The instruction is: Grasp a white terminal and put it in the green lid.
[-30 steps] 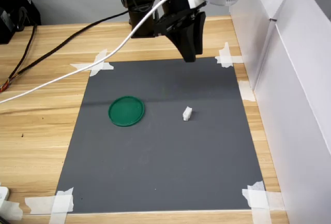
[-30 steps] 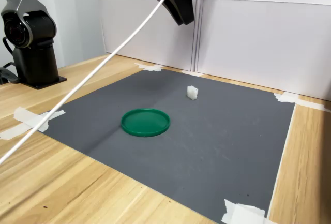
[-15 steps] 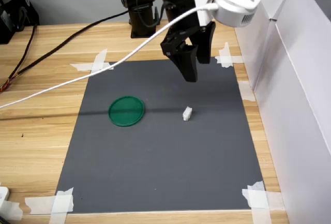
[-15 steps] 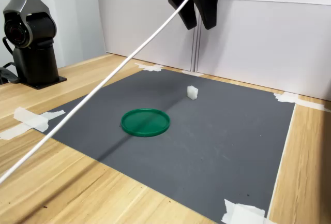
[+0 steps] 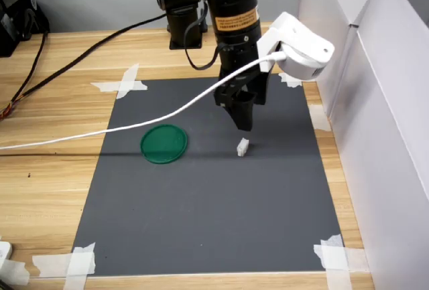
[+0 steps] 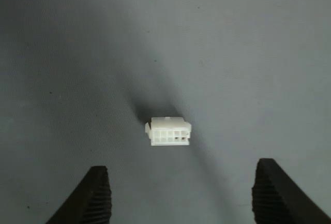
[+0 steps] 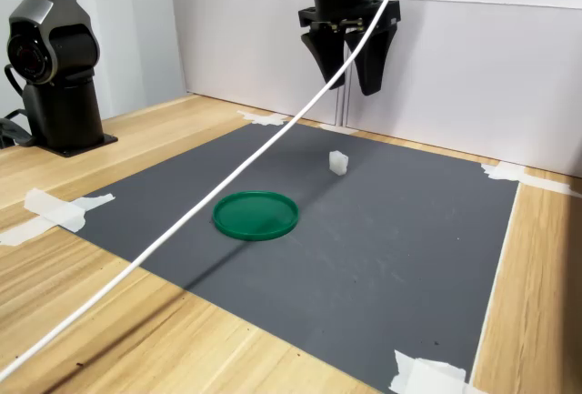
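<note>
Gripper (image 7: 349, 80) lowered, open above white terminal (image 7: 337, 163).

Both exterior views shared the dark mat (image 5: 201, 216): one looked down from above, one low from its side; the wrist view stared close downward.

The terminal (image 5: 242, 147) and the lid (image 5: 163, 144) both lie on the mat (image 5: 208, 223), well apart, the lid toward the first exterior view's left. The mat lies on the table (image 5: 47, 169), taped at its corners. The gripper (image 7: 350, 85) hangs above the terminal, its jaws spread, not touching it.
</note>
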Tool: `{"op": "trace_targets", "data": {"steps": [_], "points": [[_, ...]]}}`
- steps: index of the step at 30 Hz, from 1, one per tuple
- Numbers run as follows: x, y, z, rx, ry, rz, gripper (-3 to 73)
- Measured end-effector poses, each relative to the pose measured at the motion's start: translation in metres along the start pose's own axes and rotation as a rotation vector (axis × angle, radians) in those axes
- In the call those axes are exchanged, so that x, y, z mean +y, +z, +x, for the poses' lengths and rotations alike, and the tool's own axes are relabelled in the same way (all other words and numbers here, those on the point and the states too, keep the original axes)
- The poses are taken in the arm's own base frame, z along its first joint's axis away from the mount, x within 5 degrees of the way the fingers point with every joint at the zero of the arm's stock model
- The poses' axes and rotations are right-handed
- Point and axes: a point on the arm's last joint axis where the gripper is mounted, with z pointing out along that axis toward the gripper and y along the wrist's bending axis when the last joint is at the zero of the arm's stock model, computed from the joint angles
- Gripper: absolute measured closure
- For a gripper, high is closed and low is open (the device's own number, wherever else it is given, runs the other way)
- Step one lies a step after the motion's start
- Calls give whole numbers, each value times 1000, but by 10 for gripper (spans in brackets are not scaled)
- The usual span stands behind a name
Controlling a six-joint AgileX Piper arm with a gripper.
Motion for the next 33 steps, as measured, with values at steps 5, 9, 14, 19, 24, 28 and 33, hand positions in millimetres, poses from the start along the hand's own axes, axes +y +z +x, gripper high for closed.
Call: {"op": "trace_targets", "data": {"steps": [5,9,14,19,24,28,33], "points": [[5,13,8,13,-3,-10,21],[7,21,11,17,-8,-9,21],[5,36,13,47,-10,-22,20],[4,50,15,70,-4,-37,20],[4,64,16,93,-2,-52,20],[3,74,18,107,-3,-61,20],[3,80,19,114,22,-64,20]]}}
